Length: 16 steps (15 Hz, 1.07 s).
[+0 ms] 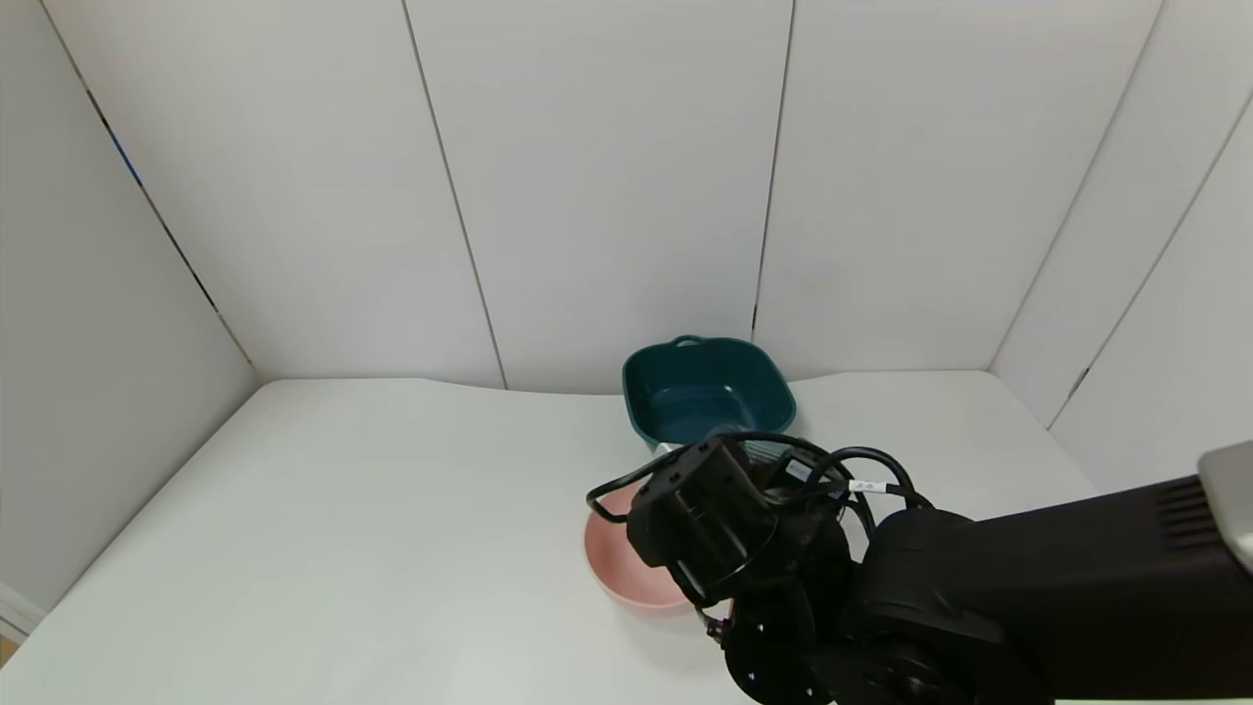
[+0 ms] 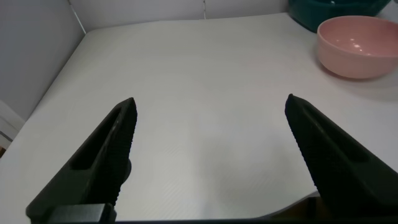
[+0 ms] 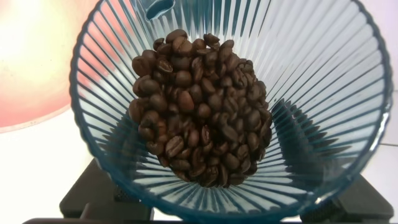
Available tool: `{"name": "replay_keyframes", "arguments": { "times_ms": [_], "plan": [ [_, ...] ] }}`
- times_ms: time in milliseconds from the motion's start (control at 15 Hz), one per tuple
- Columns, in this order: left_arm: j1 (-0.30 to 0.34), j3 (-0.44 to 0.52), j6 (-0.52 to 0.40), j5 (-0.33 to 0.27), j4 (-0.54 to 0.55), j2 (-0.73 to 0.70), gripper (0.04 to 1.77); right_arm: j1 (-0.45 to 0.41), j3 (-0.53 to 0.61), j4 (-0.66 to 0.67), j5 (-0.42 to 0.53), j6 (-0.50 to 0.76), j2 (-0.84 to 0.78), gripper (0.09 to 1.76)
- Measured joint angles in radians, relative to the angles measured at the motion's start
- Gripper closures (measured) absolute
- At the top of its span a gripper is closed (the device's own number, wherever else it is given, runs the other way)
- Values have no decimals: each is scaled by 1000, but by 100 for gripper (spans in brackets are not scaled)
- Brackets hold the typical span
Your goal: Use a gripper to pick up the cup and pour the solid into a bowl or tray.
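In the right wrist view the translucent pale-blue ribbed cup (image 3: 311, 93) fills the picture, with a heap of dark brown bean-like pieces (image 3: 199, 112) inside it. My right gripper (image 3: 227, 208) is shut on the cup; its dark fingers (image 3: 102, 193) show behind the cup's wall on both sides. The pale pink bowl (image 3: 37, 68) lies just beside the cup. In the head view my right gripper (image 1: 705, 519) hangs over the pink bowl (image 1: 612, 568) and hides the cup. My left gripper (image 2: 211, 106) is open and empty above bare table, well apart from the pink bowl (image 2: 357, 46).
A dark teal squarish dish with handles (image 1: 707, 390) stands behind the pink bowl by the back wall; its edge also shows in the left wrist view (image 2: 329, 9). White walls close in the white table (image 1: 343, 509) at the back and both sides.
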Motion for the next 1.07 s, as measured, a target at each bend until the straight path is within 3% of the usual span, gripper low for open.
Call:
{"name": "replay_keyframes", "arguments": {
  "times_ms": [533,1067],
  "plan": [
    [0,0,0,0,0,0,9,32,-71,45,-140,-26,64,52],
    [0,0,0,0,0,0,9,62,-87,48,-219,-50,120,53]
  ]
}}
